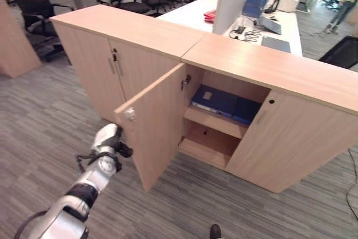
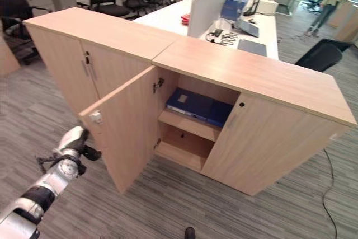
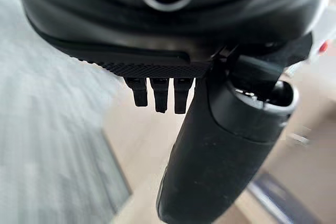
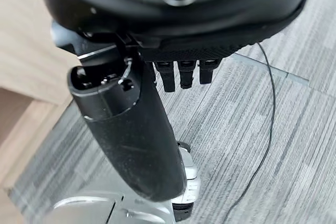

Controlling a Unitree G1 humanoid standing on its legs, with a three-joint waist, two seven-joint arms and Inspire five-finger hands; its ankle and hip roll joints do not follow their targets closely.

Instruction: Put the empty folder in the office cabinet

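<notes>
Left eye view: blue folder point(image 1: 215, 100) flat on cabinet point(image 1: 268, 71) shelf

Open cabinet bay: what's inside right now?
A blue folder lies flat on the upper shelf; the lower shelf looks bare. The closed right door hides the rest.

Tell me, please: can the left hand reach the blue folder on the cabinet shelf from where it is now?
Probably not directly. The left hand is at the outer side of the open cabinet door, which stands between it and the blue folder on the upper shelf. It would likely need to go around the door's edge.
</notes>
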